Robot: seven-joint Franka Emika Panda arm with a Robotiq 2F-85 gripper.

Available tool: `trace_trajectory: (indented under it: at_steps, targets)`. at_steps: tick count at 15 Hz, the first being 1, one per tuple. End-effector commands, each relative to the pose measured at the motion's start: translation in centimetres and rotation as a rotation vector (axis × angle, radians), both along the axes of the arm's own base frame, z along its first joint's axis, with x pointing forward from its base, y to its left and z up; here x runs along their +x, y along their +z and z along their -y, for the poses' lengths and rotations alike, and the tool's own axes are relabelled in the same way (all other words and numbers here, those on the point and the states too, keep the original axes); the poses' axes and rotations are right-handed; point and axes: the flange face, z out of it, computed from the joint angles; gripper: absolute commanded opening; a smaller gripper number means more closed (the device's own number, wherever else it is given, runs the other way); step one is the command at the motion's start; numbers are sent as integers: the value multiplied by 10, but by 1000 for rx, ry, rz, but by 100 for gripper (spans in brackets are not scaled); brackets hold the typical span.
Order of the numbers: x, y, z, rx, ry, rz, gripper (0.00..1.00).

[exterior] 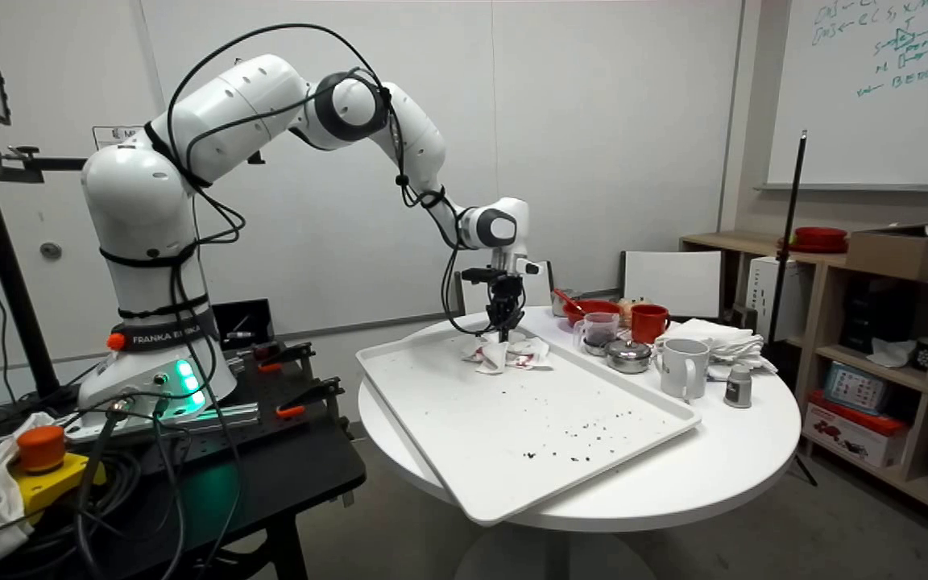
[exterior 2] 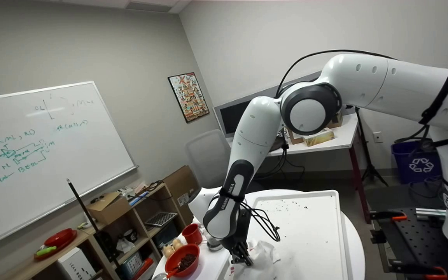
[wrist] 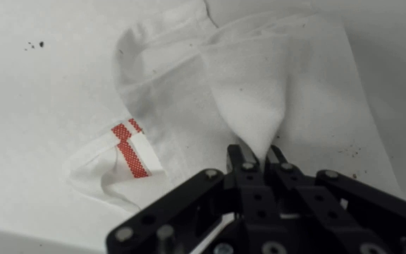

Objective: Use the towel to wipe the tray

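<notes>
The Robotiq gripper pinches a peak of the white dish towel between its 2 fingertips. The towel lies rumpled, red band showing, on the white tray, which rests on the round table. Dark specks, probably crumbs, scatter mostly toward the tray's other end.
</notes>
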Motion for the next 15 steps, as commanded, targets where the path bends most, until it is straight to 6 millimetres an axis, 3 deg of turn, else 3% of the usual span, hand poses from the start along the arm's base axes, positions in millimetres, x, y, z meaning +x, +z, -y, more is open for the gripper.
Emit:
trace_trajectory:
  at_steps: [1, 3, 4, 5, 8, 9, 15]
  targets:
    - [7, -3, 6, -70, -23, -16, 32]
    - [7, -5, 8, -85, -31, -24, 36]
    - [7, -6, 9, -86, -35, -34, 14]
    - [7, -6, 9, -83, -39, -46, 14]
    - [4, -7, 10, -49, -40, -105, 0]
    - [2, -8, 10, -34, -42, -124, 6]
    - [-11, -8, 27, 41, -65, -170, 6]
